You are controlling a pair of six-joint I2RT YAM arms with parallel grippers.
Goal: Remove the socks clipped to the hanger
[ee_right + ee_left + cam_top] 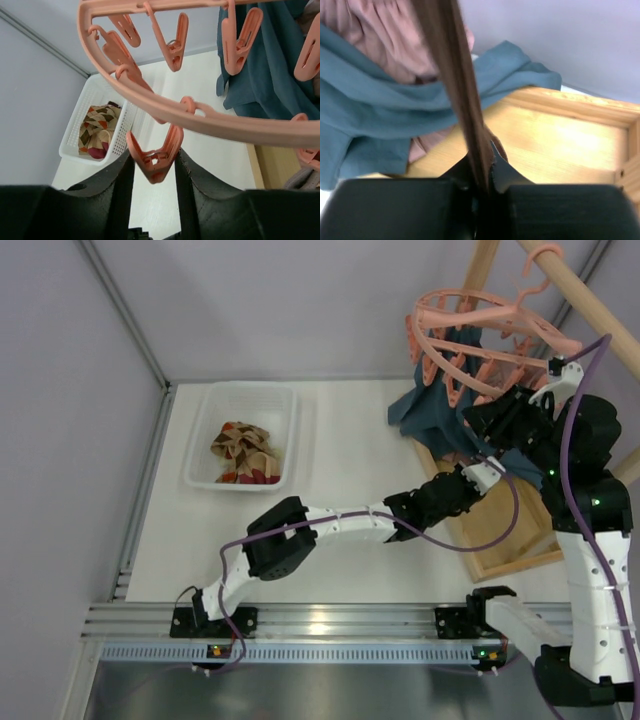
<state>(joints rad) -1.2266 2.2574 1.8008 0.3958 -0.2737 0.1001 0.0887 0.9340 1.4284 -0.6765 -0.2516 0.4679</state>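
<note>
The salmon-pink hanger [480, 325] hangs from a wooden pole at the upper right. My left gripper [482, 182] is shut on a dark brown sock [455, 75] that runs up out of the left wrist view. In the top view it [476, 474] sits just under the hanger. My right gripper [154, 152] has its fingers open around one pink clip [154, 167] on the hanger's ring [200, 117]. No sock shows in that clip. In the top view this gripper [492, 412] is at the hanger's lower rim.
A white basket [200, 440] at the back left holds patterned socks [243, 452], also in the right wrist view [95, 130]. A teal cloth [425, 410] and a dusty-pink garment [380, 30] hang by the hanger. The wooden frame base [500, 540] lies below.
</note>
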